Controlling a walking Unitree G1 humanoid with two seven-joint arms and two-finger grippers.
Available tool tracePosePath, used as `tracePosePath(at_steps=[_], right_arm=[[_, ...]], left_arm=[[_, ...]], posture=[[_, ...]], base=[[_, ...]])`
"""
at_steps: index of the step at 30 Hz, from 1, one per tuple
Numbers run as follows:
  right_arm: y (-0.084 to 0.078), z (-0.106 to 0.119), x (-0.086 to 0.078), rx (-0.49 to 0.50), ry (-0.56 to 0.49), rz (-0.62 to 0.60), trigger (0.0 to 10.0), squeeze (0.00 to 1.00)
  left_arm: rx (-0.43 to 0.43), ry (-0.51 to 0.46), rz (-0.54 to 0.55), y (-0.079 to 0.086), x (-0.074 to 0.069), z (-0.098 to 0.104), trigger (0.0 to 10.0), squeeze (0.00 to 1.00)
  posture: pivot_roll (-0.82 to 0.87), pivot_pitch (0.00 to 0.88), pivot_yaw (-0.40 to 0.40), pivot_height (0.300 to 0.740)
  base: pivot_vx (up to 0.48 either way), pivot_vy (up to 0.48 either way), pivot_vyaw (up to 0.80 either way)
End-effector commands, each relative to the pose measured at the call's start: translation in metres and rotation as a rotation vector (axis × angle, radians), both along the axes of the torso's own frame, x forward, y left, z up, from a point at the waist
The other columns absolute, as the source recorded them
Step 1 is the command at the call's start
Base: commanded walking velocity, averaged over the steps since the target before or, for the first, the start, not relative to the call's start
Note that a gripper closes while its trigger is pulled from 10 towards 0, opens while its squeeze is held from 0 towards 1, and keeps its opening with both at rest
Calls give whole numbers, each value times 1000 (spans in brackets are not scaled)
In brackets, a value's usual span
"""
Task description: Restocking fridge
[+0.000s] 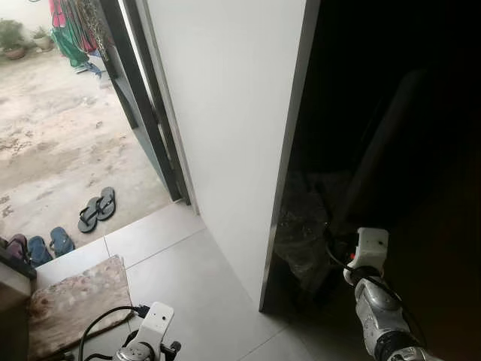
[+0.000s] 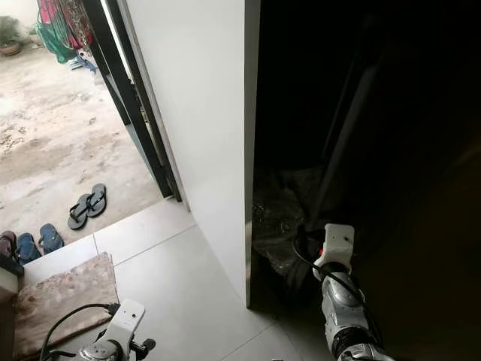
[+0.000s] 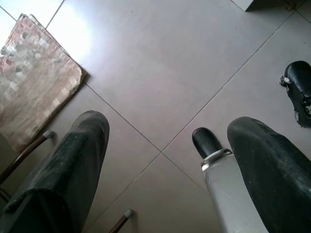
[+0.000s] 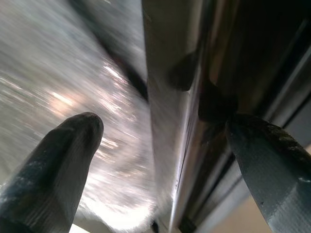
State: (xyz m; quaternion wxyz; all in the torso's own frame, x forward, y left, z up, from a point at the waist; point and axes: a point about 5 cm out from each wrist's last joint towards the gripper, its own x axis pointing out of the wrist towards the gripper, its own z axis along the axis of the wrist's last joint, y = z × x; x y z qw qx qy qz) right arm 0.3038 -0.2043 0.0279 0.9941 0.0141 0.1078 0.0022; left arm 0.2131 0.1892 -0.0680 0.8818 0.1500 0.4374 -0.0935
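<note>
1. Daylight enters from the far-left open doorway, brightly lighting the yard and the floor tiles.
2. The right side past the white wall is near-black shadow.
3. The right wrist view is blurred, with glare on crinkled plastic.
4. The left wrist view is sharp and evenly lit.

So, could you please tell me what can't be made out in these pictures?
- Head views: the recess right of the white panel is black with shadow; the crinkled plastic barely shows.
- Right wrist view: motion blur smears the shiny edge between the right gripper fingers.
</note>
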Motion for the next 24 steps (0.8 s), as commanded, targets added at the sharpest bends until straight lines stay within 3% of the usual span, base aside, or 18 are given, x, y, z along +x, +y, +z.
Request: tracePosePath(at_steps=[1,7,24], right_arm=[[26,32,24,-17,-132,181,10000,0],[42,51,40,-8,-146,354,10000,0],[61,84,65,13,-162,449,10000,0]], left_arm=[[20,21,-4,4,-6,-3,10000,0],[24,19,-3,5,-6,-3,10000,0],[23,15,8,6,-7,-3,10000,0]], posture=[[-19,80,62,740],[-16,77,60,740],[-1,78,49,740]], base=[[0,0,0],[0,0,0],[0,0,0]])
